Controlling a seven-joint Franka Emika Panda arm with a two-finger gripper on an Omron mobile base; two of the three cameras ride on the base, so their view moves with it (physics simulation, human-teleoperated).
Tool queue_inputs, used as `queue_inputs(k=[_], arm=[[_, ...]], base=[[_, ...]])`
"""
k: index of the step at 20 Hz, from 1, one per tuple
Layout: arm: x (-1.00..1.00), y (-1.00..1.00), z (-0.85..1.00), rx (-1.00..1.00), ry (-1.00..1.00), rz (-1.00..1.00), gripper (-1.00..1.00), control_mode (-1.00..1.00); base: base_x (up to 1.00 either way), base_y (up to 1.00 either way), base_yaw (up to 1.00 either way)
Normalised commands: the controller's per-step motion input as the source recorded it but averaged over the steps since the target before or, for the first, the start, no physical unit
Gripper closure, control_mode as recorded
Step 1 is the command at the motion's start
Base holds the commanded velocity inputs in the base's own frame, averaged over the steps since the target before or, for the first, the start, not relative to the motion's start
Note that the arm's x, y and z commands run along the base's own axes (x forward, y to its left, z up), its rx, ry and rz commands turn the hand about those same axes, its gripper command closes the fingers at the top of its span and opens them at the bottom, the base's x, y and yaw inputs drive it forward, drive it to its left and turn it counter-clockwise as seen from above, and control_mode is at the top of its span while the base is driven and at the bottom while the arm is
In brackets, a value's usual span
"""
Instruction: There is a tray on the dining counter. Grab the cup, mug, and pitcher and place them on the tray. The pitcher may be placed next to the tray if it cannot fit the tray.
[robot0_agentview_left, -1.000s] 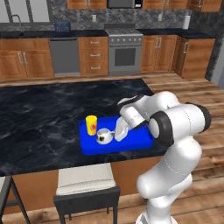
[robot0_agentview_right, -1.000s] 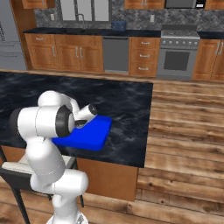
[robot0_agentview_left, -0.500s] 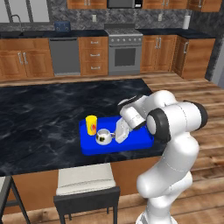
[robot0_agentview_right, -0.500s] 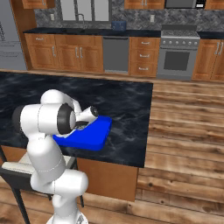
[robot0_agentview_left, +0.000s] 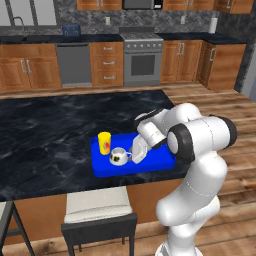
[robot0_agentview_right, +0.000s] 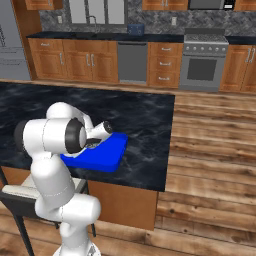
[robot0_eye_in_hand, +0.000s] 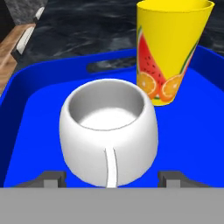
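Hand view: squat white mug (robot0_eye_in_hand: 108, 139) sits upright on the flat bright blue tray (robot0_eye_in_hand: 39, 83), handle toward the camera, between the two-finger gripper (robot0_eye_in_hand: 107, 178) tips, jaws spread and clear of it. Small yellow fruit-print cup (robot0_eye_in_hand: 170, 48) stands just beside it on the tray, on the black marble dining counter (robot0_agentview_left: 45, 130).

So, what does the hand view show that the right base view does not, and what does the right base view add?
The hand view shows the white mug upright on the tray, its handle toward the camera, with the yellow cup and its fruit print just behind. The gripper has its fingertips apart on either side of the mug. The right base view shows the dining counter, the arm's elbow, the stove and the wooden floor. Both show the blue tray on black marble.
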Motion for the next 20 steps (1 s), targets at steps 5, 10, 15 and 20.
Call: queue_inputs(k=[5,10,15,20], arm=[[0.0,0.0,0.01,0.0,0.0,0.0,-1.0,-1.0],[0.0,0.0,0.22,0.0,0.0,0.0,-1.0,-1.0],[0.0,0.0,0.41,0.0,0.0,0.0,-1.0,-1.0],[-0.07,0.0,0.45,0.0,0.0,-0.01,-1.0,-1.0]], base=[[0.0,0.0,0.0],[0.0,0.0,0.0],[0.0,0.0,0.0],[0.0,0.0,0.0]])
